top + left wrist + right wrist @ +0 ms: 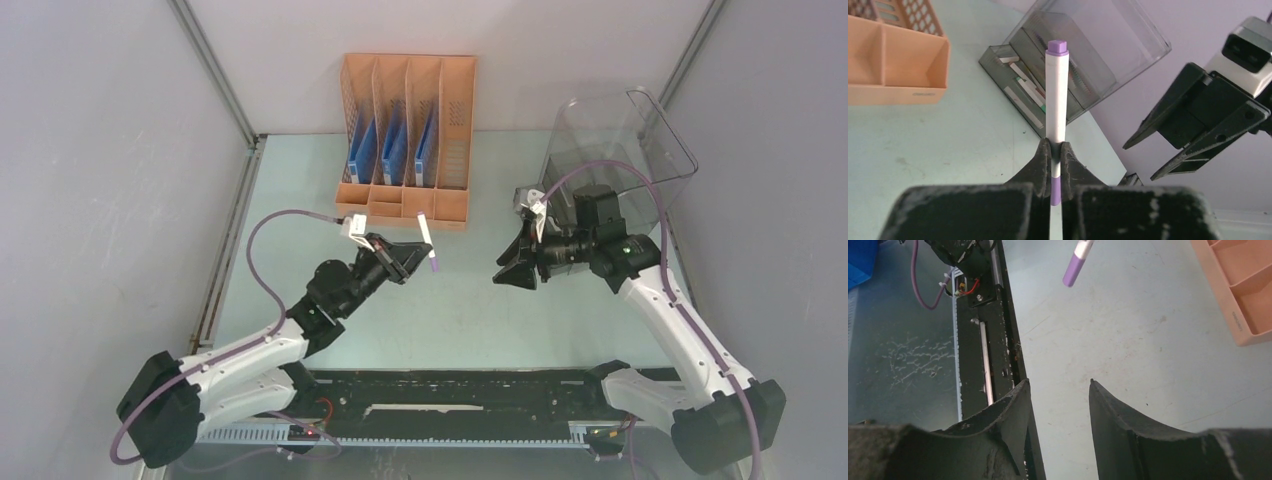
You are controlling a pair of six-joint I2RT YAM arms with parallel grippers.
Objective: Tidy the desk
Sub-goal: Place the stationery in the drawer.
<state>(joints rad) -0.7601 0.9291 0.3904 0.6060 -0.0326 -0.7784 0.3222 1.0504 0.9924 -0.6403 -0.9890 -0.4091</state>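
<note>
The pale mint-green desk [450, 310] fills the top view. My left gripper [415, 252] is shut on a white marker with purple ends [428, 240], held above the desk in front of the rack. In the left wrist view [1057, 165] the marker [1056, 95] stands up between the closed fingers. My right gripper [508, 272] is open and empty, a little to the marker's right and facing it. In the right wrist view [1059, 390] the marker's purple end [1075, 267] shows at the top.
An orange four-slot file rack [408, 140] with blue folders stands at the back centre. A clear smoky plastic drawer bin [620, 140] stands at the back right; its drawer [1023, 92] holds several white markers. A black rail [450, 395] runs along the front edge.
</note>
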